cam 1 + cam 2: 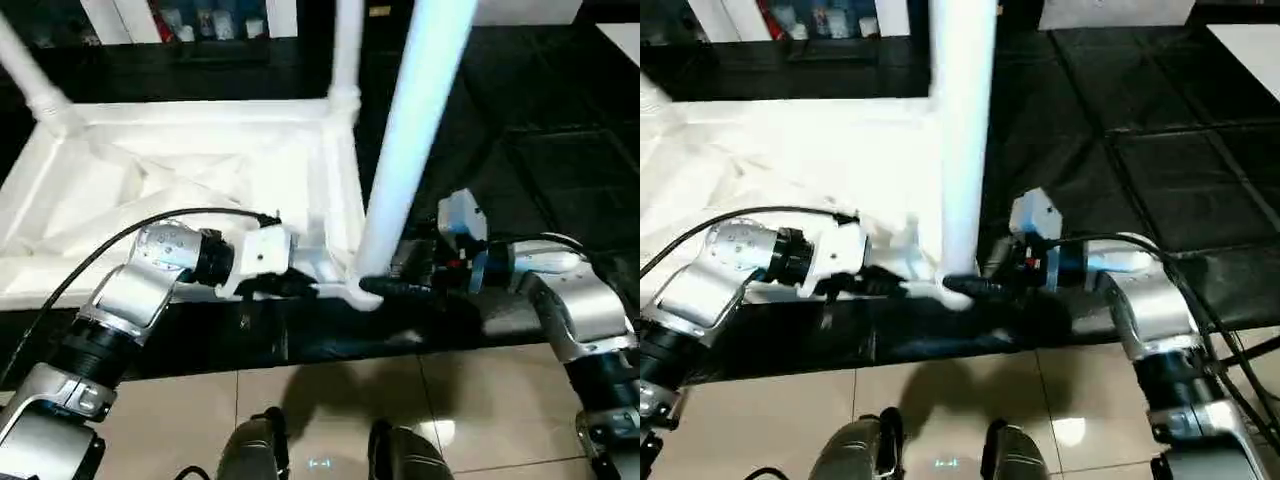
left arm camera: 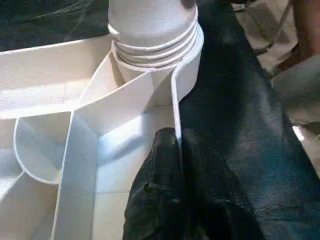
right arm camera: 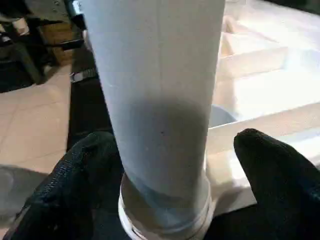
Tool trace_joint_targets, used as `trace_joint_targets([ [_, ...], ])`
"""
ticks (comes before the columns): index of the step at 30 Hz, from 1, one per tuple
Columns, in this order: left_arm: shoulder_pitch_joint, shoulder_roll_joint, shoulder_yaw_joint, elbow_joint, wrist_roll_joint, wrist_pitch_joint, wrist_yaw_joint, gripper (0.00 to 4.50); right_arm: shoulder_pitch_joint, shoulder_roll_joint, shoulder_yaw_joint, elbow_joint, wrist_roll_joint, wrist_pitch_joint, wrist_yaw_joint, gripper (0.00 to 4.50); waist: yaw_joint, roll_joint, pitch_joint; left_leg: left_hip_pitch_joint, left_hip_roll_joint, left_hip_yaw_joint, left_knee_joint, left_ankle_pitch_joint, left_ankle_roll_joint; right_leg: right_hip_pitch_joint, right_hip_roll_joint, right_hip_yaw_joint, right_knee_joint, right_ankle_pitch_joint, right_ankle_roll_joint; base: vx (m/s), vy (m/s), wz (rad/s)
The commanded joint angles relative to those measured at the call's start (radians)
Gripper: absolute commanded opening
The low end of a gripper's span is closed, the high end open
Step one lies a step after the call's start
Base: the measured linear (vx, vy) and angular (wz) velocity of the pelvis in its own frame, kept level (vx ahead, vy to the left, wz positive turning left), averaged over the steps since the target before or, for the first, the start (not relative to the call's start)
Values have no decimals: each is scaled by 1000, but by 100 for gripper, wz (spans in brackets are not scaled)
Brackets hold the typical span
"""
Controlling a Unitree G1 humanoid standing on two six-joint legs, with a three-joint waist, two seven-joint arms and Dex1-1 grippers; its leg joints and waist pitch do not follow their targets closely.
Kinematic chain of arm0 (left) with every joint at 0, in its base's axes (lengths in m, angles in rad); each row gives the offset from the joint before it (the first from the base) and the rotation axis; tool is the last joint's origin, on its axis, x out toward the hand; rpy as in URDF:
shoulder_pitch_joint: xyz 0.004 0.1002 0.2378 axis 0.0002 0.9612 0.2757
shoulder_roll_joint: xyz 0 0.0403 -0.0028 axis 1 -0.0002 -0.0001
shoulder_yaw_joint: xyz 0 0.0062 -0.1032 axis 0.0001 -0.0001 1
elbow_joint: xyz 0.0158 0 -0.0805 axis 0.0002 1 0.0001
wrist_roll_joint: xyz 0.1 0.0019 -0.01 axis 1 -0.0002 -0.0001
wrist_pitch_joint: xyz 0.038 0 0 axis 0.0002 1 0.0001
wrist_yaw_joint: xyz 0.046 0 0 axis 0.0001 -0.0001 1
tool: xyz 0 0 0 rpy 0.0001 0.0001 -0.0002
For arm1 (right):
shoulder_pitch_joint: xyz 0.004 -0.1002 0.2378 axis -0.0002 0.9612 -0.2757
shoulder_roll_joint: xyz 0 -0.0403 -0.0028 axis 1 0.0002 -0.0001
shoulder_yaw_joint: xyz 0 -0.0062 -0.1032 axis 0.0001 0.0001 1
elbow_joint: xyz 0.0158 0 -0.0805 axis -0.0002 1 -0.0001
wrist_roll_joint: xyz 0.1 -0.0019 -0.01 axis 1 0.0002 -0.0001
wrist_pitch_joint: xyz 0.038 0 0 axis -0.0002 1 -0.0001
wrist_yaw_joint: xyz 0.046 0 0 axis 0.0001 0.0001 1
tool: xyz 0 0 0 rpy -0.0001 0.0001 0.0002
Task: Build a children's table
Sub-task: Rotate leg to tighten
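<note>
right gripper [image 3: 165, 170], fingers spread apart, straddles the base of the near leg [image 1: 410, 140] without clear contact. left gripper [image 2: 175, 150], fingers closed, pinches the thin rim wall of the upside-down table top [image 1: 200, 170], just beside the corner socket [image 2: 155, 60] where the leg stands. table top lies on a black mat [image 1: 560, 170].

Table top [image 1: 190, 170] lies underside up on the mat [image 1: 560, 170]. Near leg [image 1: 405, 150] stands in the corner socket [image 1: 360, 290], between both pincers: left gripper [image 1: 300, 288] to its left on the rim, right gripper [image 1: 385, 288] at its right.
</note>
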Motion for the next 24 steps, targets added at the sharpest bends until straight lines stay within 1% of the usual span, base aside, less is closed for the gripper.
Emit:
trace_joint_targets([
  [1, 9, -1, -50, 5, 15, -21, -39, 0, -10, -9, 10, 1, 7, -9, 28, 389, -5, -15, -108, 44, 75, -22, -65, -171, 114, 58, -71, 56, -61, -179, -265, 0, 0, 0],
  [4, 5, -1, -52, 9, 14, -29, -48, 0, -11, -11, 24, 15, 11, -15, 65, 350, -4, -16, -108, 43, 74, -21, -63, -171, 119, 57, -72, 57, -61, -180, -265, 0, 0, 0],
  [6, 4, -1, -54, 10, 15, -36, -59, 0, -15, -9, 27, 28, 11, -20, 79, 344, -4, -18, -108, 42, 73, -20, -63, -163, 122, 58, -71, 57, -60, -172, -266, 0, 0, 0],
  [9, 4, 0, -56, 9, 17, -40, -66, 0, -19, -7, 28, 34, 10, -22, 85, 305, -3, -17, -109, 42, 73, -20, -61, -150, 128, 58, -71, 57, -59, -159, -271, 0, 0, 0],
  [11, 4, 4, -59, 7, 20, -43, -72, 0, -24, -10, 33, 39, 10, -23, 97, 299, -3, -19, -107, 40, 73, -20, -62, -151, 131, 59, -71, 57, -59, -164, -270, 0, 0, 0],
  [13, 3, 5, -61, 8, 19, -43, -75, 0, -28, -13, 37, 45, 8, -23, 110, 270, -4, -19, -108, 41, 73, -21, -61, -148, 132, 59, -71, 56, -58, -167, -270, 0, 0, 0],
  [14, 3, 5, -62, 9, 19, -44, -77, 0, -30, -15, 39, 49, 6, -23, 117, 270, -4, -19, -107, 42, 73, -20, -62, -150, 133, 58, -70, 56, -59, -171, -269, 0, 0, 0],
  [15, 2, 6, -62, 9, 20, -45, -78, 0, -32, -16, 41, 52, 5, -23, 121, 254, -3, -19, -106, 42, 73, -20, -62, -155, 132, 58, -71, 56, -61, -181, -267, 0, 0, 0],
  [17, 2, 7, -63, 9, 22, -44, -80, 0, -35, -16, 43, 60, 2, -26, 130, 247, -2, -19, -106, 42, 73, -20, -61, -158, 130, 57, -71, 57, -61, -185, -267, 0, 0, 0],
  [20, 2, 8, -64, 9, 24, -44, -80, 0, -38, -16, 46, 66, 0, -28, 139, 214, 1, -19, -105, 43, 74, -21, -63, -170, 123, 56, -70, 57, -62, -201, -265, 0, 0, 0],
  [21, 3, 9, -63, 7, 24, -44, -81, 0, -39, -16, 48, 69, -2, -29, 145, 208, 2, -18, -103, 44, 75, -21, -64, -174, 121, 55, -71, 57, -63, -208, -262, 0, 0, 0],
  [22, 3, 9, -63, 7, 24, -44, -81, 0, -39, -16, 49, 69, -2, -28, 147, 204, 3, -20, -103, 43, 74, -21, -64, -171, 120, 56, -71, 57, -62, -206, -261, 0, 0, 0],
  [24, 4, 9, -61, 8, 26, -42, -84, 0, -35, -15, 53, 68, -3, -28, 157, 199, 4, -19, -104, 43, 74, -20, -63, -167, 121, 56, -72, 58, -63, -202, -261, 0, 0, 0],
])
